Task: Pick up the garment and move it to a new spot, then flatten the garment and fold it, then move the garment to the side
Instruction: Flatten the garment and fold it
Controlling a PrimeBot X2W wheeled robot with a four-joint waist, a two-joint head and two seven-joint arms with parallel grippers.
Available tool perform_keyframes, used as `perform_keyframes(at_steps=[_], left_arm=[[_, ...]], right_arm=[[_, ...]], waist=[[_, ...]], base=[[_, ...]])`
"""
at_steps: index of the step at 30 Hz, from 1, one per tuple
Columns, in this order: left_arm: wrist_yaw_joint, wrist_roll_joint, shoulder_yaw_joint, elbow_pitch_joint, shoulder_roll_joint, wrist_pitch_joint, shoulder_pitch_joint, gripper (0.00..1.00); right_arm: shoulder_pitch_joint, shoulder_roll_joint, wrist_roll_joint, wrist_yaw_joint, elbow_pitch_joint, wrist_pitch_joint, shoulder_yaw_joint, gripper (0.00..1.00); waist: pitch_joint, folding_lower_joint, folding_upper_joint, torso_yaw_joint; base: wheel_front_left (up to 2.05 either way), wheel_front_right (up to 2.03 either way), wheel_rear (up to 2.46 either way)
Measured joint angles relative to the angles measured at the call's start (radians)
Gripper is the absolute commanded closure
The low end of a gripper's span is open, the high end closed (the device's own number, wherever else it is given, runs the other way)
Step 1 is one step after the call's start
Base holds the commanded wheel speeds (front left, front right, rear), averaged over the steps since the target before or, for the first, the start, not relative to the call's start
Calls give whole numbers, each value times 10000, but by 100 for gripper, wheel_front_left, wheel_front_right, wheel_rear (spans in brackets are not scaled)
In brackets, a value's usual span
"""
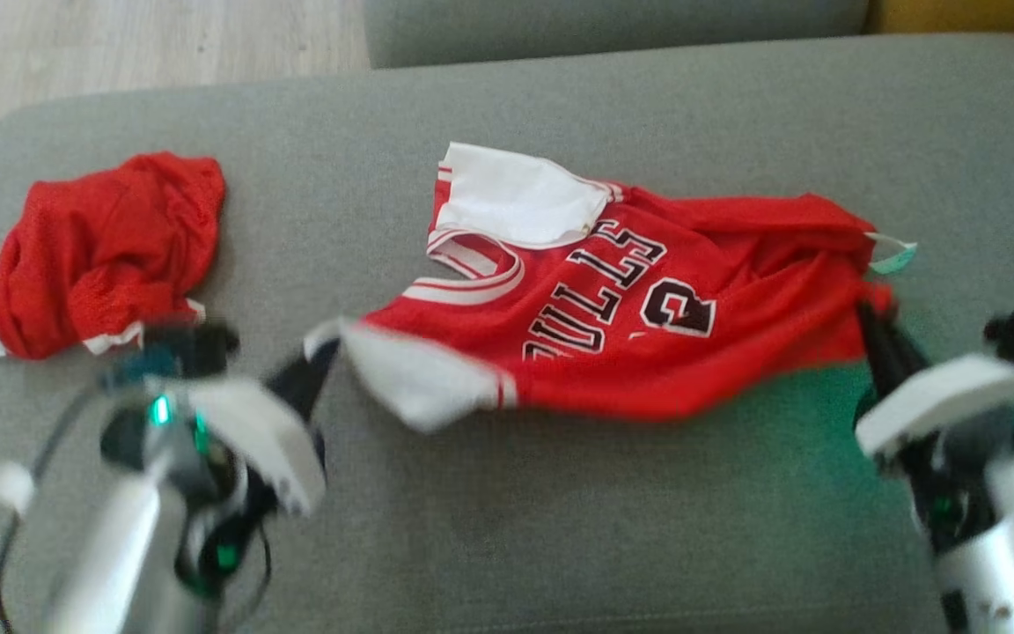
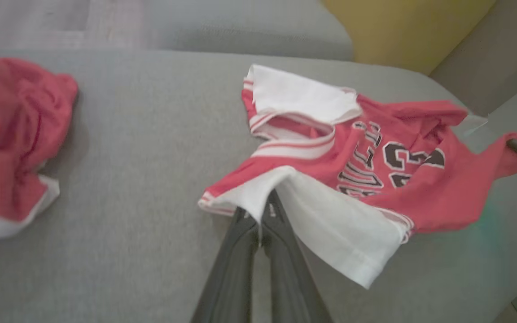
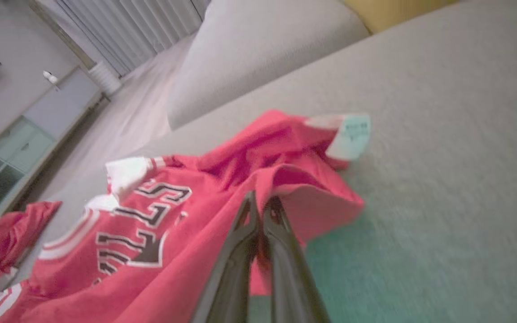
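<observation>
Nearest in the head view, two pale forearms come up from the bottom corners, both blurred. The left pincer (image 1: 324, 350) meets the white-trimmed corner of the red jersey (image 1: 648, 343), and the right pincer (image 1: 870, 319) meets its red corner at the opposite end.

The wrist views show the grips more plainly. In the left wrist view the left pincer (image 2: 265, 207) has its two dark fingers pressed together on the white fabric at the edge of the jersey (image 2: 447, 193). This white panel folds over and hangs toward the camera. At the right edge of that view is the tip of the right pincer (image 2: 515, 146), with red cloth bunched on it. In the right wrist view the right pincer (image 3: 260, 202) is clamped on a red fold of the jersey (image 3: 195, 255).

The jersey stretches between the two pincers, across the middle of the grey sofa cushion (image 1: 560, 528). Its dark lettering and number face up, and its far part lies rumpled on the cushion. A pale label (image 1: 894, 255) sticks out at the far right corner, and the right wrist view shows it as mint-tinted (image 3: 352, 134).

To the left, well apart, lies a crumpled red garment (image 1: 102, 255) with white trim. Beyond the cushion are a grey backrest (image 1: 613, 26) and a wooden floor (image 1: 120, 44). The left wrist view adds a yellow surface (image 2: 402, 31), and the right wrist view adds a low cabinet (image 3: 25, 134) and curtains (image 3: 128, 31).
</observation>
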Motion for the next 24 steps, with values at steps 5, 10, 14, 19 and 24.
perform_keyframes(at_steps=[5,10,14,19,24], left_arm=[[-10,-117,121,221,-25,378,-2516,100],[-165,-96,217,2259,-203,531,-6231,100],[-184,-48,288,3726,-642,-10,-8621,100],[-182,-222,725,5348,-1149,-861,-11142,100],[-184,-257,1101,6564,-1275,-2004,-13376,100]], right_arm=[[-1517,-631,1089,0,-485,-31,470,100],[-4267,-1300,2654,0,-155,19,899,100],[-6411,-1582,3877,0,387,-176,934,100],[-8745,-1967,4606,0,1091,-681,1208,100],[-10757,-2203,5041,0,1682,-1285,1540,100]], waist=[[562,0,0,-23],[1540,1,0,-3],[2236,2,0,26],[2970,3,0,100],[3403,3,-1,178]], base=[[0,0,0],[0,0,0],[0,0,0],[0,0,0],[0,0,0]])
